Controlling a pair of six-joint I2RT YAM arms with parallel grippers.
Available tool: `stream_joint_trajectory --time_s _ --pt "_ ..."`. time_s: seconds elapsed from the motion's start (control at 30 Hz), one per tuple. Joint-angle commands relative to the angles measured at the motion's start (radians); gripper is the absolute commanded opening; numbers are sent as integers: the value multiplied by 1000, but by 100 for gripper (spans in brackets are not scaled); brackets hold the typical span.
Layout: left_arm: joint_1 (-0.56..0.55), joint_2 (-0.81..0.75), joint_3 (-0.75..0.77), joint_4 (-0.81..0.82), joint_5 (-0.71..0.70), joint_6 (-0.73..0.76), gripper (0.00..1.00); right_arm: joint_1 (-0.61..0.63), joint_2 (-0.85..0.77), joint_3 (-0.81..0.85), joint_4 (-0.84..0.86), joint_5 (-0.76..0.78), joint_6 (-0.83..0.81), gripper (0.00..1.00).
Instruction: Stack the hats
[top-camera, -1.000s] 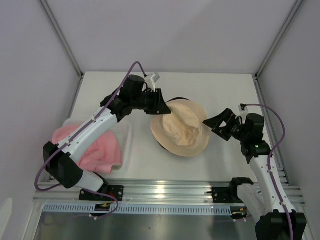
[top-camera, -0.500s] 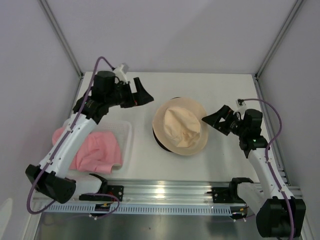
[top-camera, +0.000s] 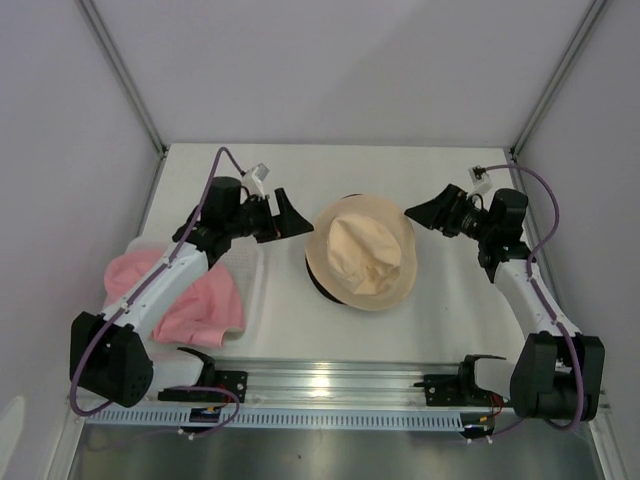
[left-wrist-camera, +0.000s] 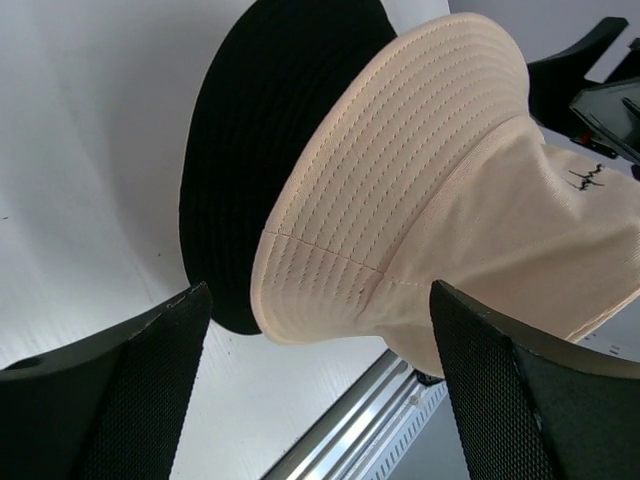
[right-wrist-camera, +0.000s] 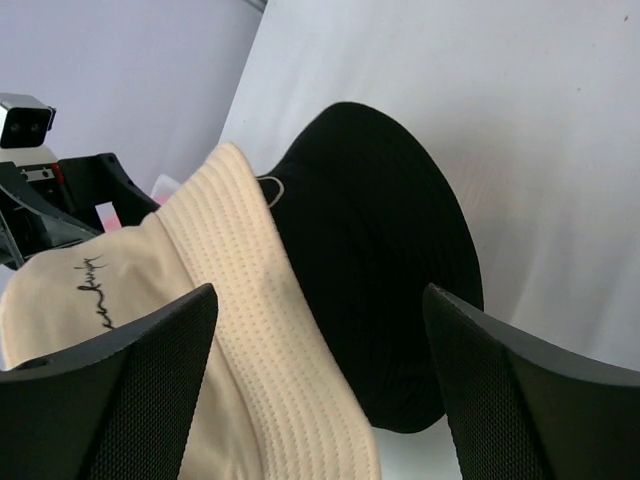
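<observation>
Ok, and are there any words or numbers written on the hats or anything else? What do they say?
On the side of the beige hat: a black stitched squiggle, like handwriting, too small and curly to read.
On the black hat: no writing shows.
On the pink hats: no writing shows.
No other words, numbers or signs can be read in any view.
</observation>
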Motion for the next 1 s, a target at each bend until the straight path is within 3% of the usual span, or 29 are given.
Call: stream_joint_trajectory --time_s 0.0,0.17,0.4,0.57,0.7,0.73,0.8,0.83,0.97 --pt "-2 -20 -67 214 65 -71 91 -3 51 30 73 -72 -35 86" --pt "-4 15 -121 307 88 -100 87 9 103 12 107 -115 -41 82" --pt "-30 60 -106 362 111 -128 82 66 121 21 116 -149 -29 63" --pt "-69 92 -83 372 102 -135 80 89 94 -2 125 -137 -18 60" --pt "-94 126 -51 352 80 -125 79 92 80 -14 113 -120 -27 44" --pt "-99 130 -49 351 76 -125 77 90 81 -16 107 -118 -29 32" --pt "-100 136 -47 345 62 -125 76 92 84 -14 91 -95 -31 19" --pt "-100 133 -44 337 38 -120 76 90 84 -13 78 -83 -23 4" --pt "-99 106 -28 236 -50 -50 77 90 103 -9 47 -16 11 0"
